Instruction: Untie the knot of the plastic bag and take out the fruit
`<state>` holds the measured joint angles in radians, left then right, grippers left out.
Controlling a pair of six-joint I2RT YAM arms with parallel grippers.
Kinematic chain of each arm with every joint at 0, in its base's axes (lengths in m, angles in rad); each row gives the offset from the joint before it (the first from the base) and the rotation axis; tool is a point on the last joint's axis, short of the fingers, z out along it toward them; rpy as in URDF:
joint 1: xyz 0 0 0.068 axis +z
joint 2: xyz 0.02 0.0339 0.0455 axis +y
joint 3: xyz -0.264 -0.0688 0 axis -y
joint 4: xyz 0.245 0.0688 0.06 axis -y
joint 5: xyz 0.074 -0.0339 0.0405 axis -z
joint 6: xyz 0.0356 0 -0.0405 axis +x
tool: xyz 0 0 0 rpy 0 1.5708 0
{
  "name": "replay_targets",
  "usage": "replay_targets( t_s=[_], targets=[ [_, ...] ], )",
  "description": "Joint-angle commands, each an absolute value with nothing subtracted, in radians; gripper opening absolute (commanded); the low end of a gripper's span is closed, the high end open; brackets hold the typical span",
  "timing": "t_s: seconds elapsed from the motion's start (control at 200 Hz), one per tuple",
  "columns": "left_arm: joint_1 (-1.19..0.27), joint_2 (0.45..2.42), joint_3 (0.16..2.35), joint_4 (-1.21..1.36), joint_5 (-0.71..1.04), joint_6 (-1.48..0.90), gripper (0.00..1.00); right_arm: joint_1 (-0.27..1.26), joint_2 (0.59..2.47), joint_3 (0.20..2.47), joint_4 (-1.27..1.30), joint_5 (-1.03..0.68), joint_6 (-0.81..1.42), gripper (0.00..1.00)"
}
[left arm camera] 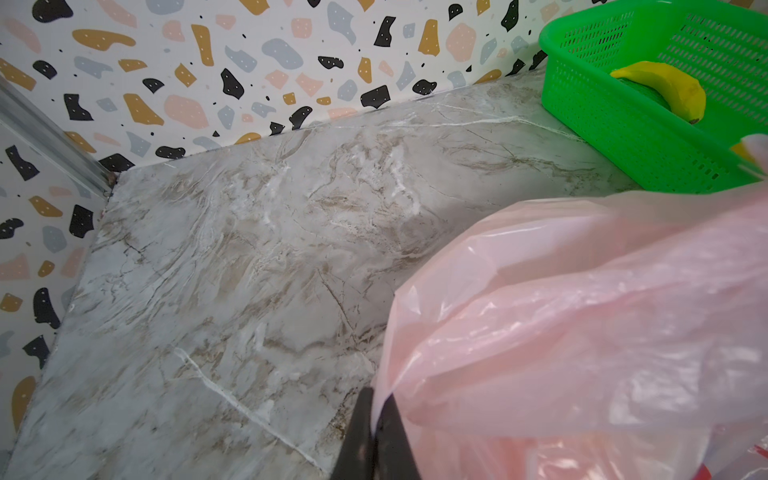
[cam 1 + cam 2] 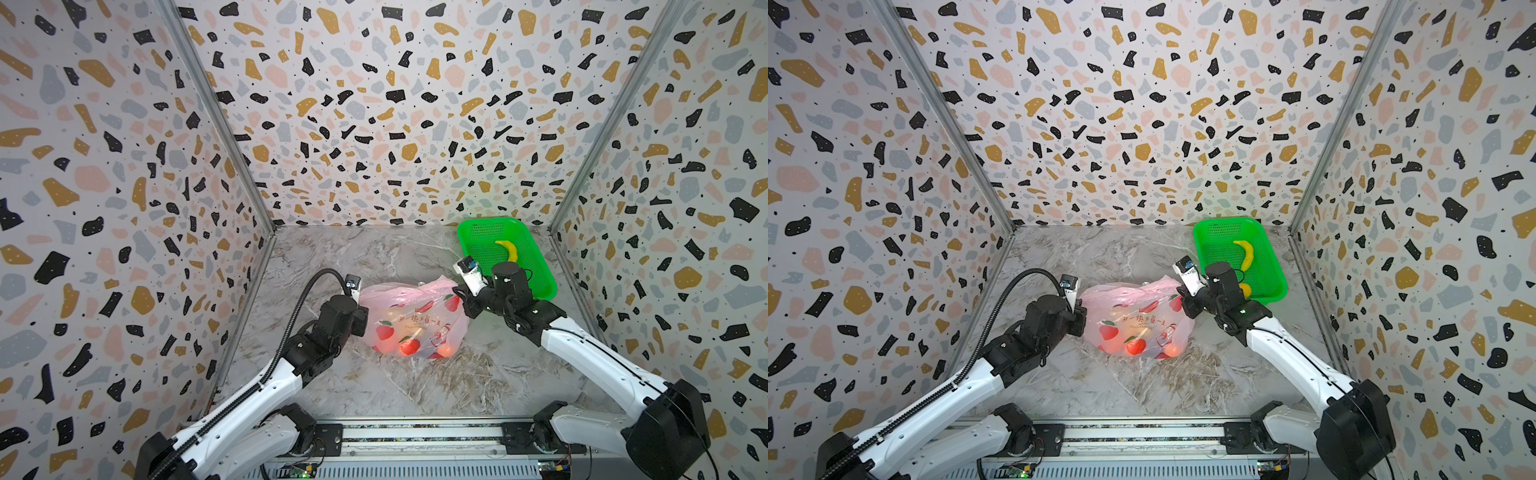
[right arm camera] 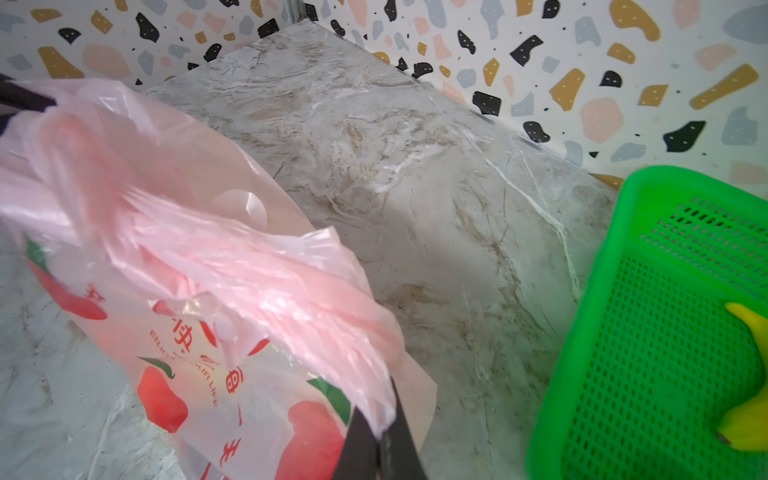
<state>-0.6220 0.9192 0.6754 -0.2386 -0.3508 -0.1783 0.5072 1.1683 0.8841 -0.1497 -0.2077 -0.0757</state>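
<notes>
A thin pink plastic bag (image 2: 409, 320), printed with red fruit pictures, sits near the middle of a marble-patterned bench (image 2: 374, 257). Its base rests on the surface and its top is drawn into a crumpled band between two robot hands. Round orange fruit (image 2: 445, 351) shows faintly through the film, low inside the bag. The knot cannot be made out for certain in any view, as the gathered film along the top hides it. The left hand (image 1: 376, 428) is clenched on a fold of film at the bag's left edge. The right hand (image 3: 380, 440) is clenched on a fold at its upper right corner, so both are grasping the bag itself. Just behind the right arm, in the far right corner of the bench, stands a green mesh basket (image 2: 467, 232) with a yellow banana (image 2: 509, 249) lying in it. Speckled walls close in the bench on three sides. The step in hand appears to be working the top open. To do it well, the hands should probably draw apart slowly and evenly, keeping the base on the bench so the fruit does not roll. A sharp tug may tear the thin film or tighten the knot. If the band only stretches, a fresh grip nearer the knot seems wiser.
</notes>
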Motion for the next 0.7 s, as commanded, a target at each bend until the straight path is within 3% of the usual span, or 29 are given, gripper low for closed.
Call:
replay_targets(
  t_s=[0.0, 0.025, 0.08, 0.16, 0.245, 0.37, 0.696],
  targets=[
    [-0.607, 0.934, 0.681, -0.260, -0.358, -0.209, 0.00, 0.487, 1.115, 0.888, -0.206, -0.160, -0.018, 0.00],
    [-0.607, 0.937, 0.695, -0.271, -0.350, -0.210, 0.13, 0.487, 1.109, 0.890, -0.214, -0.161, -0.013, 0.00],
    [-0.607, 0.928, 0.731, -0.287, -0.308, -0.194, 0.60, 0.487, 1.094, 0.888, -0.212, -0.188, -0.013, 0.00],
    [-0.626, 0.862, 0.769, -0.238, -0.217, -0.169, 0.99, 0.489, 1.073, 0.873, -0.186, -0.224, -0.008, 0.00],
    [-0.661, 0.826, 0.805, -0.182, -0.121, -0.099, 1.00, 0.489, 1.081, 0.874, -0.181, -0.242, -0.003, 0.00],
    [-0.708, 0.925, 0.936, -0.328, 0.001, 0.048, 1.00, 0.490, 1.120, 0.896, -0.186, -0.255, 0.001, 0.00],
    [-0.851, 1.083, 0.969, -0.314, -0.142, 0.134, 1.00, 0.491, 1.163, 0.952, -0.199, -0.267, 0.001, 0.00]
  ],
)
